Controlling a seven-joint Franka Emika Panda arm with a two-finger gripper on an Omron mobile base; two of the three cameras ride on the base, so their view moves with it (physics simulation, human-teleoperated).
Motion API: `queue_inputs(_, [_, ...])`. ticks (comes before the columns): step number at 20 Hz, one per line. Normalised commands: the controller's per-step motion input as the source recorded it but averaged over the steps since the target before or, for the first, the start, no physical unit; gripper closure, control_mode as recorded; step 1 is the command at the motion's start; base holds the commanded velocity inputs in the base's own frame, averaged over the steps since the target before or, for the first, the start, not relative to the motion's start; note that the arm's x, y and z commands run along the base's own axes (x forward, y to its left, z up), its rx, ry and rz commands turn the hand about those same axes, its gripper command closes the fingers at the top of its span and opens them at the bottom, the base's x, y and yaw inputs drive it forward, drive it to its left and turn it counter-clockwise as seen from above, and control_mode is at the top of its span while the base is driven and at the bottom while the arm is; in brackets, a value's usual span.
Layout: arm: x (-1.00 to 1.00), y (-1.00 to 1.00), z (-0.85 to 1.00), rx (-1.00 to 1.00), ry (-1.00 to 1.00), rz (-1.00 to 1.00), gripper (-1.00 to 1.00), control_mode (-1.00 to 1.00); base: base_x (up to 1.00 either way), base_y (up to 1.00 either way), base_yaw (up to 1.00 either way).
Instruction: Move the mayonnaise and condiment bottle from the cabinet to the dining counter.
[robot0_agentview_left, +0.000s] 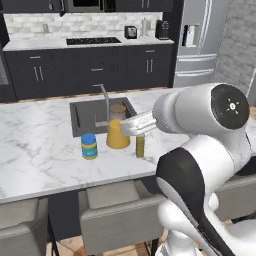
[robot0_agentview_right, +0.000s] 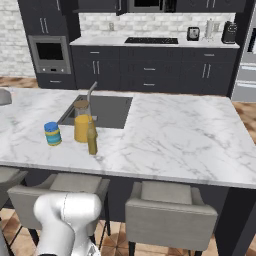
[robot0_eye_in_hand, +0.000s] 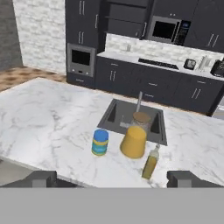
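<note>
Presently your gripper (robot0_eye_in_hand: 112, 178) stands wide open and empty, back from the sink (robot0_eye_in_hand: 117, 117). The mayonnaise (robot0_eye_in_hand: 100, 142) sits on the dining counter (robot0_eye_in_hand: 48, 118) just before the sink, beside a yellow cup (robot0_eye_in_hand: 133, 142). The bottle (robot0_eye_in_hand: 150, 162) near them looks olive, its label unreadable.

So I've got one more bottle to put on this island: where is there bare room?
Bare marble spreads across the dining counter right of the sink, and left of the mayonnaise toward the far edge. Crowded: the sink's front edge, where mayonnaise, yellow cup, tan-lidded jar and an olive-yellow bottle cluster.
</note>
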Motion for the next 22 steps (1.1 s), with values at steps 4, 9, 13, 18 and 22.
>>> queue_inputs(4, [-0.81,-0.99,-0.26,0.02,0.00,-0.18,-1.00,-1.00,0.00,0.00,0.00])
queue_inputs(9, [-0.54,-0.76,-0.09,0.05,0.01,-0.11,-1.00,-1.00,0.00,0.00,0.00])
queue_inputs(13, [-0.18,-0.51,-0.01,0.04,0.17,-0.07,-1.00,-1.00,0.00,0.00,0.00])
queue_inputs(18, [0.00,-0.24,0.00,0.02,0.25,-0.08,-1.00,-1.00,0.00,0.00,0.00])
queue_inputs(22, [-0.03,-0.13,0.00,0.01,0.11,-0.05,-1.00,-1.00,0.00,0.00,0.00])
